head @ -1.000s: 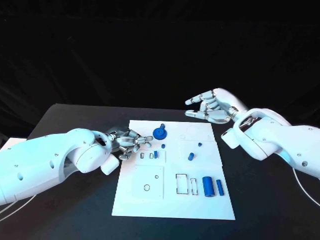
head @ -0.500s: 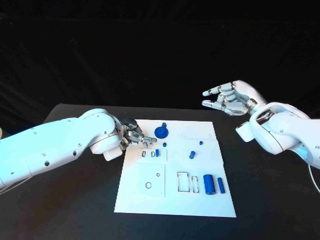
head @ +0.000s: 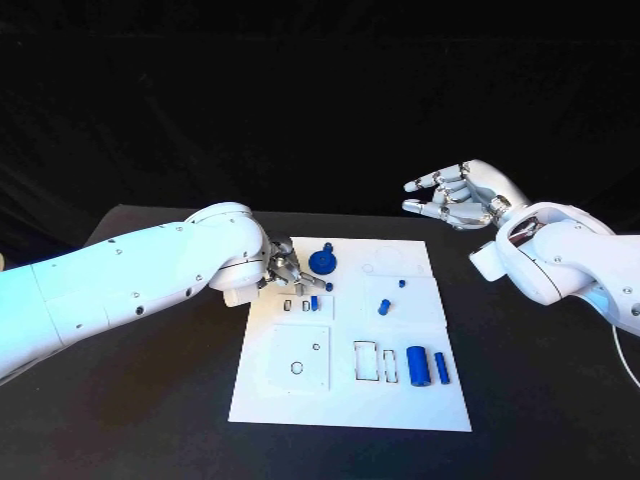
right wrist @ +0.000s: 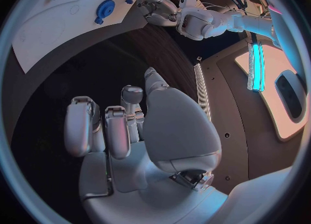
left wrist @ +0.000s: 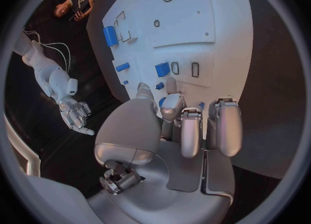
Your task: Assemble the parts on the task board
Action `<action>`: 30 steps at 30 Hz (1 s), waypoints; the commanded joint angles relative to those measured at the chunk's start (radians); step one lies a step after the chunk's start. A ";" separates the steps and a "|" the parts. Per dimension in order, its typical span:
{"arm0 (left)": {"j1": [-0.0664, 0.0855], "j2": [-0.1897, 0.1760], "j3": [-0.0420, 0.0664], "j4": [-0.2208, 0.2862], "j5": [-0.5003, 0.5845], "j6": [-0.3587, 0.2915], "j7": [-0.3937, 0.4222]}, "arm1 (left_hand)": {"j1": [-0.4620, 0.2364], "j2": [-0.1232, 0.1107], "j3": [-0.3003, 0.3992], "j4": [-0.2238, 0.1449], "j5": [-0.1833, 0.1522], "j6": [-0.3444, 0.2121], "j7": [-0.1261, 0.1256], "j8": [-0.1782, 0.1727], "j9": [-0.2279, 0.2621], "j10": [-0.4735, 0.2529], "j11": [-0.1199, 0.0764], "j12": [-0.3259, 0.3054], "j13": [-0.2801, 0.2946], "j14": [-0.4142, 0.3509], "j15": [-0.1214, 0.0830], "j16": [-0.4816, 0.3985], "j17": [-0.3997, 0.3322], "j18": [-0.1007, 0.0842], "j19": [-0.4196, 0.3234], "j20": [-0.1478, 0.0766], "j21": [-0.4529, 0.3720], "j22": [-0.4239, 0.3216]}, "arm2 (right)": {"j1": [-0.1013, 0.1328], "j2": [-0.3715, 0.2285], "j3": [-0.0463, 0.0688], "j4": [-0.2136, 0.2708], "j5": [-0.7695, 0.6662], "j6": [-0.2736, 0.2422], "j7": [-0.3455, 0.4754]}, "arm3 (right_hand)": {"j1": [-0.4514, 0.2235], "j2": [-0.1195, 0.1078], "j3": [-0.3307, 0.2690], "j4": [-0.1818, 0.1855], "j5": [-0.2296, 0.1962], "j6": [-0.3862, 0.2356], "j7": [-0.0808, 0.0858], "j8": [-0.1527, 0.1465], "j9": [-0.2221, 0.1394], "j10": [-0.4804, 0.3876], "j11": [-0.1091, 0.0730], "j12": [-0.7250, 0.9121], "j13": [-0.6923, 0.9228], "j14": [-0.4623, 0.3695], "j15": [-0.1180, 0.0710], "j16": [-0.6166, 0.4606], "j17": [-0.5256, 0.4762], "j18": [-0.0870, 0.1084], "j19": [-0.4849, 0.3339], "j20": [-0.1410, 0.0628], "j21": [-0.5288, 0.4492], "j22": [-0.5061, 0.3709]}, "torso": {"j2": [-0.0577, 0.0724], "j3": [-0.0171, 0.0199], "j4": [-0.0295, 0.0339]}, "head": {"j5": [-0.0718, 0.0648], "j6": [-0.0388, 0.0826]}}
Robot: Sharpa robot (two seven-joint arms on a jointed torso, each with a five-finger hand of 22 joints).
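The white task board point(head: 299, 400) lies mid-table, also seen in the left wrist view point(left wrist: 207, 16) and the right wrist view point(right wrist: 52, 27). A blue round piece point(head: 322, 265) point(right wrist: 105, 9) stands near its far edge. My left hand point(head: 284, 272) point(left wrist: 188, 125) point(right wrist: 158, 9) sits at the board's far left corner, right beside that piece, fingers curled close together with nothing plainly in them. Whether the fingertips touch the piece I cannot tell. My right hand point(head: 457, 197) point(right wrist: 123, 125) point(left wrist: 78, 115) hangs raised past the board's far right corner, fingers apart, holding nothing.
Two blue cylinders point(head: 417, 367) point(head: 440, 370) lie near the board's right front beside outlined slots. A small blue piece point(head: 384, 307) point(left wrist: 122, 67) lies mid-board, and another point(head: 316, 303) point(left wrist: 162, 69) stands by the slots near my left hand. Black table surrounds the board.
My left arm has moved only a little, lowering the hand slightly beside the blue round piece. My right hand shifted to the right, then held still.
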 commanded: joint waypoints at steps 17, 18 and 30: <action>0.003 0.085 0.001 -0.084 -0.055 0.170 -0.081 | -0.008 0.017 -0.014 -0.002 -0.004 -0.016 0.000 0.020 0.025 0.010 -0.005 0.011 0.008 0.105 -0.009 0.003 0.263 -0.015 0.038 -0.008 0.010 0.084 | -0.002 0.011 -0.001 -0.008 -0.023 0.020 -0.017 | -0.004 0.003 -0.010 0.002 0.009 0.009 -0.002 0.003 0.001 0.004 -0.007 -0.006 -0.003 0.077 -0.002 -0.005 0.155 0.005 0.000 -0.008 -0.005 -0.002 | 0.000 -0.0002 0.0013 | 0.001 -0.011; 0.003 0.087 0.001 -0.087 -0.055 0.171 -0.081 | -0.006 0.019 -0.013 -0.002 -0.003 -0.017 0.000 0.021 0.028 0.011 -0.005 0.011 0.009 0.105 -0.009 0.003 0.263 -0.015 0.038 -0.008 0.011 0.085 | -0.002 0.012 -0.001 -0.008 -0.023 0.020 -0.017 | -0.004 0.003 -0.011 0.002 0.010 0.009 -0.003 0.003 0.001 0.004 -0.007 -0.006 -0.004 0.077 -0.002 -0.006 0.155 0.005 0.000 -0.008 -0.005 -0.003 | 0.000 -0.0002 0.0013 | 0.002 -0.012; 0.003 0.108 0.001 -0.113 -0.056 0.200 -0.070 | 0.058 0.032 0.002 -0.011 0.009 -0.034 0.000 0.037 0.064 0.011 -0.005 0.013 0.012 0.105 -0.008 0.003 0.263 -0.016 0.040 -0.007 0.012 0.089 | -0.003 0.018 -0.002 -0.011 -0.024 0.022 -0.018 | -0.004 0.003 -0.011 0.002 0.010 0.009 -0.003 0.003 0.001 0.004 -0.007 -0.006 -0.004 0.077 -0.002 -0.006 0.155 0.005 0.000 -0.008 -0.005 -0.003 | 0.000 -0.0001 0.0006 | 0.002 -0.014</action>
